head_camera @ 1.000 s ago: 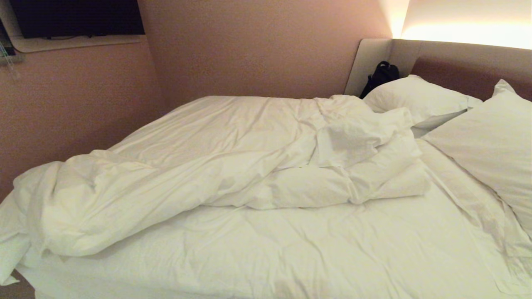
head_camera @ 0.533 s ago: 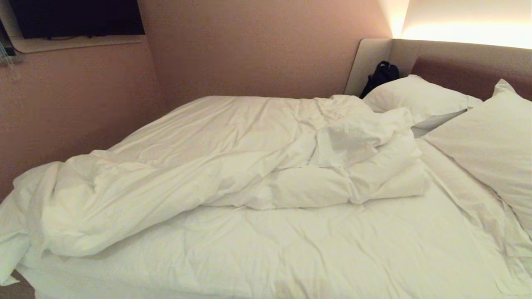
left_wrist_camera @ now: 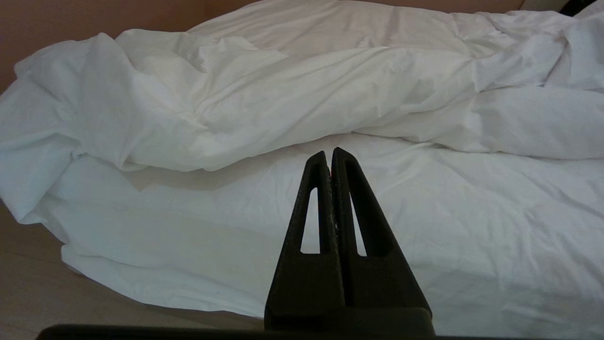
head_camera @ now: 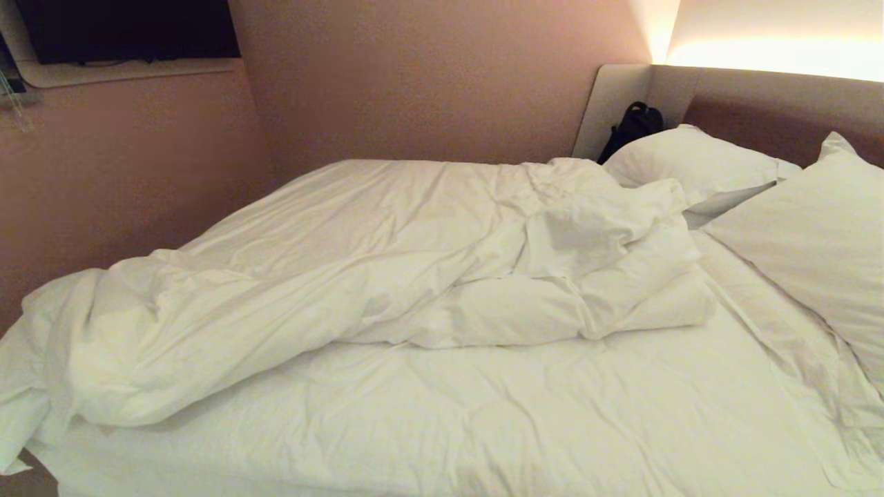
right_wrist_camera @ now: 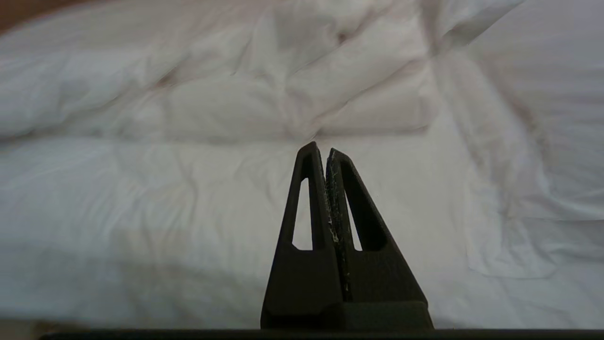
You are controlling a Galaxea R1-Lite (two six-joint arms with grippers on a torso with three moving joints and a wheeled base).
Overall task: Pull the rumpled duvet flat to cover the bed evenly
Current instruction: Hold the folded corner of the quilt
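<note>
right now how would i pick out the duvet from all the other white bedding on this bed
Start at the bed, its headboard on the right. The duvet is the thick, puffy heap bunched along the far half, one end spilling over the left corner. Unlike the flat sheet and the two pillows, it is folded and rumpled.

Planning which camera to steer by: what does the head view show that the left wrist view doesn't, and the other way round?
Only the head view shows the two pillows, the headboard, a black bag in the corner and the dark screen on the wall. Only the left wrist view shows the left gripper, shut, aimed over the near bed edge, plus the floor. Both show the duvet bunched across the bed.
</note>
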